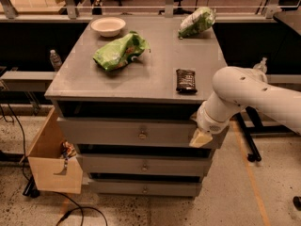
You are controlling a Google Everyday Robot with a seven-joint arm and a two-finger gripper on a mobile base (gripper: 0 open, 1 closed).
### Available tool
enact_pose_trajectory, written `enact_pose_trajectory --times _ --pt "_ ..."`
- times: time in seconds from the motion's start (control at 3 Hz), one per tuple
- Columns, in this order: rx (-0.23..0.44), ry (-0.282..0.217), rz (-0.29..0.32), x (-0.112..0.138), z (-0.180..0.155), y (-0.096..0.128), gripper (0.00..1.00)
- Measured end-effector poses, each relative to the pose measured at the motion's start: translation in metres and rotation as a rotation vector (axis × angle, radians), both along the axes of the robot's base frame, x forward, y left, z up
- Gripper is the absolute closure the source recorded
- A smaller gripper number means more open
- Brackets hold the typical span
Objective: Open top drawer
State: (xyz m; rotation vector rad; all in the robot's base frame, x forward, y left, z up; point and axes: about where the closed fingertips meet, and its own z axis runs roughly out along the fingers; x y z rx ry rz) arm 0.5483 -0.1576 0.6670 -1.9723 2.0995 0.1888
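Note:
The top drawer [108, 132] is the widest of three grey drawers under the cabinet top, with a small round metal knob [142, 135] at its centre. A dark gap shows above its front. Two narrower grey drawers [141, 165] sit below it. My gripper [200, 138], cream-coloured at the end of the white arm [244, 93], is in front of the right end of the top drawer's front, well right of the knob.
On the cabinet top lie a white bowl [108, 26], a green bag [120, 51], a second green bag [196, 21] and a dark snack bar [186, 80]. A cardboard box [51, 166] stands at the left. Cables lie on the floor. Black stand legs [251, 142] are at the right.

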Motion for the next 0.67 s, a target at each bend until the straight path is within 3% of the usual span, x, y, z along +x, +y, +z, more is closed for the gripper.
enact_pose_trajectory --times 0.33,0.67 --pt "0.000 0.000 0.000 0.0000 0.0031 0.0000 0.86" --pt "0.000 0.000 0.000 -0.0001 0.0062 0.0000 1.00"
